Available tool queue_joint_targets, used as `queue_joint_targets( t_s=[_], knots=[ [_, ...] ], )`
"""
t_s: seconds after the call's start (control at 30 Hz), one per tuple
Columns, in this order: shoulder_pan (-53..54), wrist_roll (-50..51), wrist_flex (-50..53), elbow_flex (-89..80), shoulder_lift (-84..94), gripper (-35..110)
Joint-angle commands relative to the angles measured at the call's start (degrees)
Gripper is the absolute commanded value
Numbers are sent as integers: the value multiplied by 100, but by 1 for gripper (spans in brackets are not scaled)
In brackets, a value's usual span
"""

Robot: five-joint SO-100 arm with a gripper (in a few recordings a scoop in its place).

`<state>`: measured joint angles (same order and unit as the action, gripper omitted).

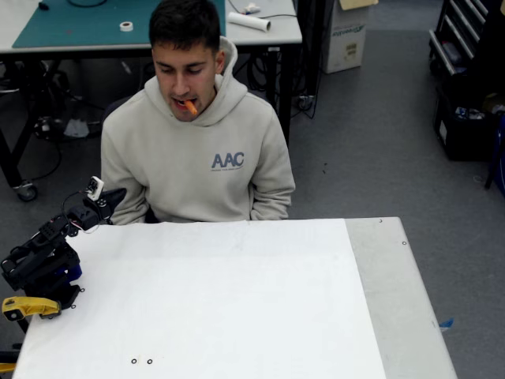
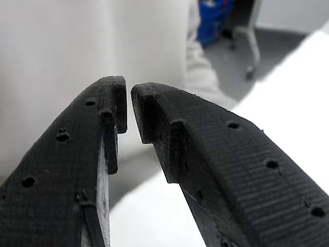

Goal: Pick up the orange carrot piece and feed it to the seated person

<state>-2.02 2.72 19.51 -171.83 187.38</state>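
Observation:
The seated person (image 1: 197, 158) in a beige hoodie sits behind the white table (image 1: 237, 300), facing it. The orange carrot piece (image 1: 190, 106) sticks out of the person's mouth, held between the lips. My gripper (image 1: 113, 199) is far from it, low at the table's back left corner beside the person's elbow, on the folded black arm. In the wrist view my gripper (image 2: 128, 98) has its two black fingertips (image 2: 110, 103) almost touching, with nothing between them. A beige sleeve (image 2: 200, 77) shows blurred behind the fingertips.
A yellow clamp (image 1: 30, 306) holds the arm's base at the table's left edge. Behind the person stands a work table with a green mat (image 1: 87, 24) and a tape roll (image 1: 126, 26). A cardboard box (image 1: 345, 35) is on the floor.

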Motion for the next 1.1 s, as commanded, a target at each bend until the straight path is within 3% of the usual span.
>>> queue_joint_targets(
  t_s=[0.0,0.7,1.07],
  knots=[
    [-35,70,483,53,141,-2],
    [-105,-9,4896,527,193,-2],
    [-105,-9,5010,554,193,-2]
  ],
)
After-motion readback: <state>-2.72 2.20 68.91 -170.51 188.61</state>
